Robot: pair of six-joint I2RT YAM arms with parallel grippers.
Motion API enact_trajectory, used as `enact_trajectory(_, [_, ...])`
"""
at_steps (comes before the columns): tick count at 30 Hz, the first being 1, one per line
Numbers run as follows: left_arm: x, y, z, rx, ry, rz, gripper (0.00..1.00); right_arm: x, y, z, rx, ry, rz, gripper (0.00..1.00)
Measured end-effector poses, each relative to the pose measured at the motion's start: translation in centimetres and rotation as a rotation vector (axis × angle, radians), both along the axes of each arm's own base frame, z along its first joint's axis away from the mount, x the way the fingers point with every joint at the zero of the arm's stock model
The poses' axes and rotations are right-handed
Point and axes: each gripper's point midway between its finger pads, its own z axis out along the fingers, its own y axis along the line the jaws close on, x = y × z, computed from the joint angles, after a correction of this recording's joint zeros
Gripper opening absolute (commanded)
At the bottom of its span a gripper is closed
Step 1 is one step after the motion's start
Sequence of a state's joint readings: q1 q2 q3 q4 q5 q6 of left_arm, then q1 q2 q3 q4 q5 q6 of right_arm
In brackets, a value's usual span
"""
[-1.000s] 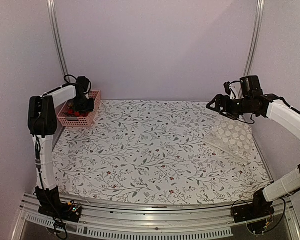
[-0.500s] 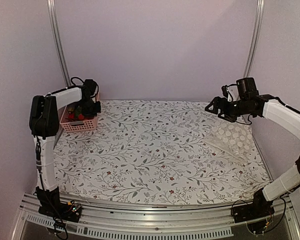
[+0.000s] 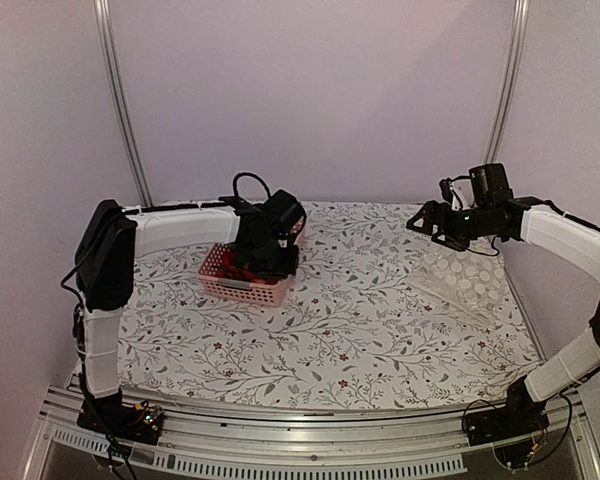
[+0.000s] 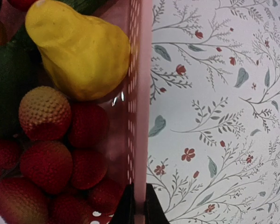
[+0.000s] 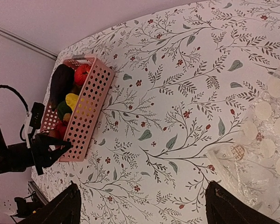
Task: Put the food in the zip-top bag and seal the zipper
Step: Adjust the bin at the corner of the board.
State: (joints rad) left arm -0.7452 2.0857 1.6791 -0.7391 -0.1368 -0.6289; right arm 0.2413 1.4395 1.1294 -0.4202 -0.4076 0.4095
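Across the lower half of the top view spreads the floral table [image 3: 360, 345]. At the right of that frame the zip-top bag [image 3: 467, 282] lies flat on it, clear with white dots. The pink basket [image 3: 242, 287] is left of centre, well apart from the bag; I cannot tell whether it rests on the cloth or is raised.

All the food [image 5: 67, 100] is inside the basket and none is in the bag. In the left wrist view a yellow pear [image 4: 79, 51] fills the upper left, and red strawberries [image 4: 46, 163] crowd the lower left below it. In the right wrist view a dark purple piece [image 5: 60, 79] lies at the basket's far end.

The left gripper [image 4: 140, 214], at the bottom edge of its view, is clamped narrowly on the basket's side wall, one finger inside and one outside. The right gripper [image 5: 142, 205] is spread wide and holds nothing, in the air just up-left of the bag in the top view.
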Motion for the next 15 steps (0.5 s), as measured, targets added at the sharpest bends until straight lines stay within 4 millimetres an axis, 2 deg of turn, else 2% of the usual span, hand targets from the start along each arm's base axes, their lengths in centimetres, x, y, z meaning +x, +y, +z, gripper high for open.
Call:
enact_trajectory(2, [-2.4, -2.6, -0.6, -0.021, 0.013, -0.037, 0.01, -0.1, 0.1, -0.5, 0.003, 0.012, 0.005, 0.90])
enact_trajectory(3, [-3.2, -3.4, -0.7, -0.029, 0.017, -0.046, 0.10, -0.2, 0.1, -0.7, 0.004, 0.018, 0.006, 0.90])
enact_trajectory(4, [-3.8, -4.0, -0.7, -0.034, 0.018, -0.053, 0.25, -0.3, 0.2, -0.9, 0.005, 0.025, 0.010, 0.90])
enact_trajectory(6, [-4.3, -4.8, -0.6, -0.052, 0.025, -0.059, 0.41, -0.5, 0.2, -1.2, 0.006, 0.031, 0.012, 0.90])
enact_trajectory(10, [-4.0, -6.0, 0.1, -0.099, 0.027, -0.072, 0.50, -0.8, 0.2, -1.8, 0.005, 0.046, 0.014, 0.88])
enact_trajectory(11, [-3.9, -6.3, 0.4, -0.109, 0.021, -0.083, 0.52, -0.8, 0.1, -1.9, 0.004, 0.049, 0.014, 0.85])
enact_trajectory(15, [-3.1, -7.3, 3.8, -0.156, -0.059, -0.140, 0.60, -1.2, -0.5, -3.0, -0.053, 0.066, 0.006, 0.73])
